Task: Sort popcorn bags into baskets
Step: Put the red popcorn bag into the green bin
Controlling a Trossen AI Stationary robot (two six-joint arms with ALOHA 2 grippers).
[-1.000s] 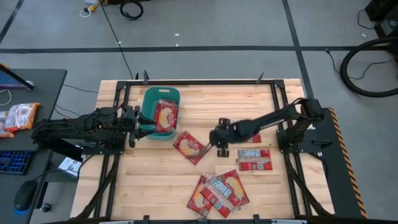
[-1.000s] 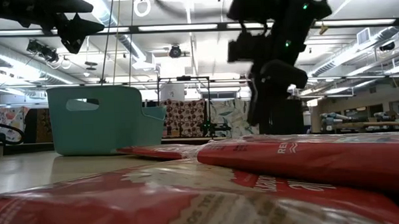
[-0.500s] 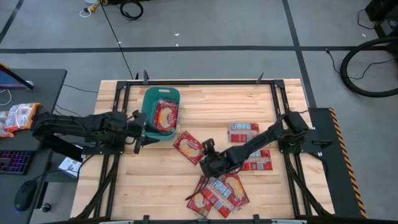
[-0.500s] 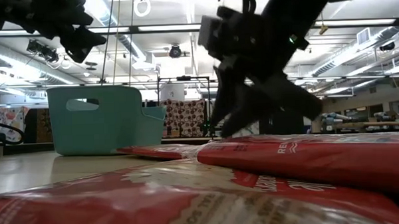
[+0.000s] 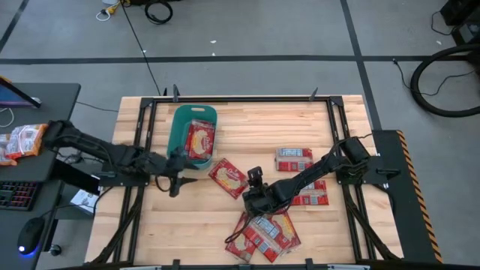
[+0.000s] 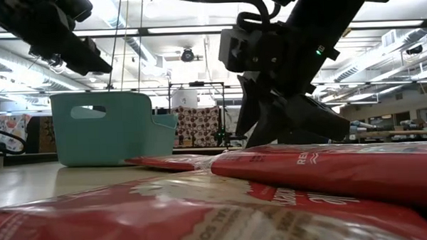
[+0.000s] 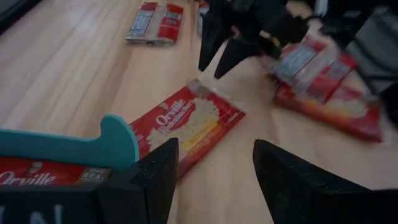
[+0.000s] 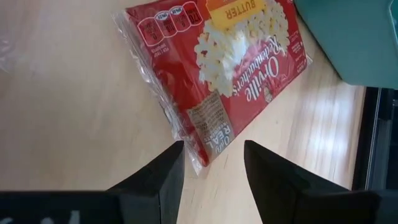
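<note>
The right gripper (image 8: 208,163), fingers spread and empty, hovered just short of the lone popcorn bag (image 8: 217,74), whose long axis ran slantwise ahead toward the basket (image 8: 348,37).

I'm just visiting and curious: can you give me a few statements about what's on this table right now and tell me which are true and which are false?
1. The teal bin holds a popcorn bag. True.
2. The right gripper grips a bag. False: its fingers are open, just short of the loose bag beside the bin.
3. The left gripper is open. True.
4. Every bag is in the bin. False: several lie on the table.
</note>
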